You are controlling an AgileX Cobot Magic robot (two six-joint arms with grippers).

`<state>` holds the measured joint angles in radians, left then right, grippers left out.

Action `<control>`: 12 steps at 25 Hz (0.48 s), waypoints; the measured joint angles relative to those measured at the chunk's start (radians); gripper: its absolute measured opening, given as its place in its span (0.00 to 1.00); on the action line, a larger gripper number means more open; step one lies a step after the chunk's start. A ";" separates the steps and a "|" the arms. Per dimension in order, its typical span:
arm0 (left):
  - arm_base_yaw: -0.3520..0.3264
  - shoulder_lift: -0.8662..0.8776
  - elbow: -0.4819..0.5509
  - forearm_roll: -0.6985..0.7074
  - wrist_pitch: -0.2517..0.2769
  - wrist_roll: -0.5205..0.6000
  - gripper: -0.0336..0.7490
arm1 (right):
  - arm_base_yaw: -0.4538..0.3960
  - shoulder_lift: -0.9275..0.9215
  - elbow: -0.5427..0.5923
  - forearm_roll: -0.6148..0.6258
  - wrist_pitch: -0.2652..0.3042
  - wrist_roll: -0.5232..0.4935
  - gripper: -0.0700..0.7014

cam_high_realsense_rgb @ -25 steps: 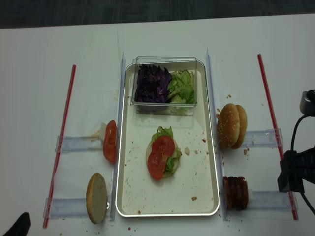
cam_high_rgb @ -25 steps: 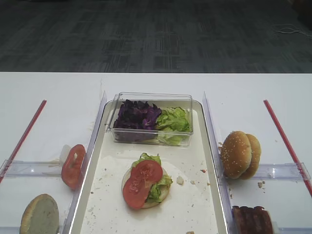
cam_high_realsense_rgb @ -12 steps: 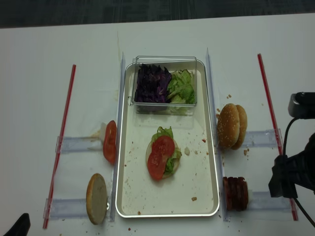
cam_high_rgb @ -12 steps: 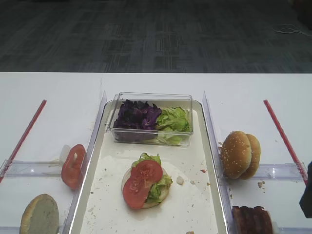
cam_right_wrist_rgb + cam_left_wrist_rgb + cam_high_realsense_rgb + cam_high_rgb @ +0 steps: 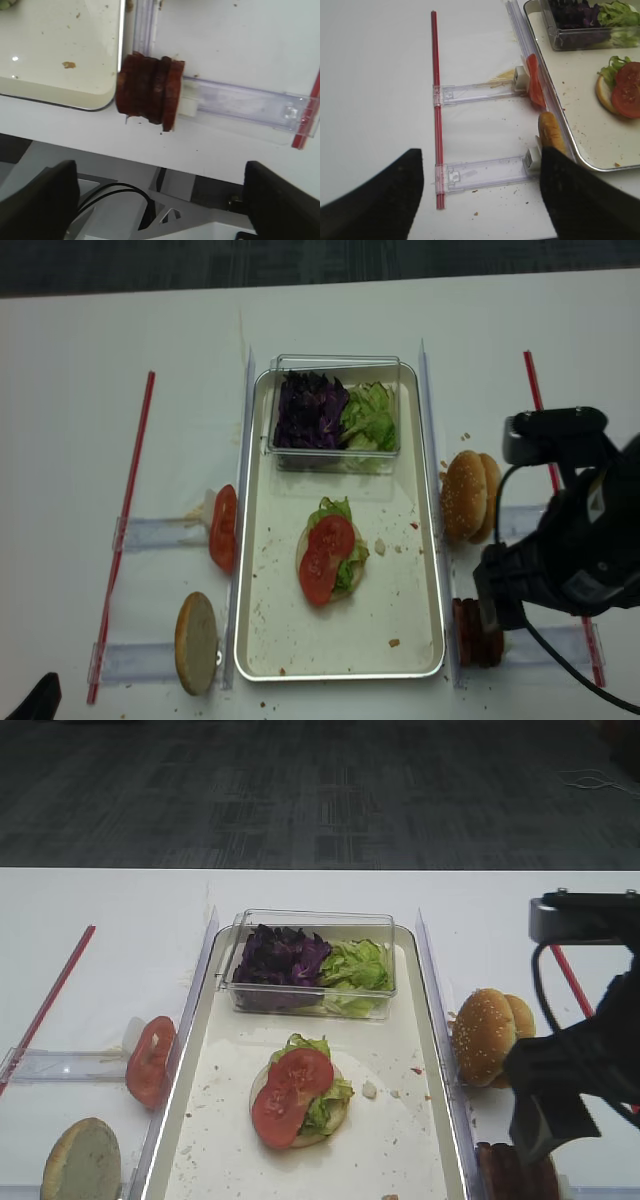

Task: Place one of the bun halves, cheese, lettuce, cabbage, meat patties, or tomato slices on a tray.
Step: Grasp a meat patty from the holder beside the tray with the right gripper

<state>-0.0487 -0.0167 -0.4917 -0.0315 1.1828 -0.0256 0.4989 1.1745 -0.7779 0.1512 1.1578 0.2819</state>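
Right wrist view: right gripper [image 5: 160, 200] hovers over meat patties [image 5: 150, 90], jaws spread wide.

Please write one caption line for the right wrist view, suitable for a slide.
Open right gripper hovering over the meat patties, stacked on edge beside the tray corner.

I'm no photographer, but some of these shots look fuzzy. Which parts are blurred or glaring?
Right wrist view: gripper fingers are dark, soft blurs; the meat patties are fairly sharp; small glints on the tray. Left wrist view: fingers equally blurred. Realsense view: softer overall.
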 joint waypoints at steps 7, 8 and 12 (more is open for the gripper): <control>0.000 0.000 0.000 0.000 0.000 0.000 0.67 | 0.175 0.131 -0.073 -0.002 -0.050 0.126 0.97; 0.000 0.000 0.000 0.000 0.000 0.000 0.67 | 0.194 0.154 -0.085 -0.002 -0.055 0.143 0.97; 0.000 0.000 0.000 0.000 0.000 0.000 0.67 | 0.237 0.231 -0.119 -0.002 -0.059 0.180 0.97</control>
<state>-0.0487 -0.0167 -0.4917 -0.0315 1.1828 -0.0256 0.7362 1.4057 -0.8965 0.1492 1.0984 0.4619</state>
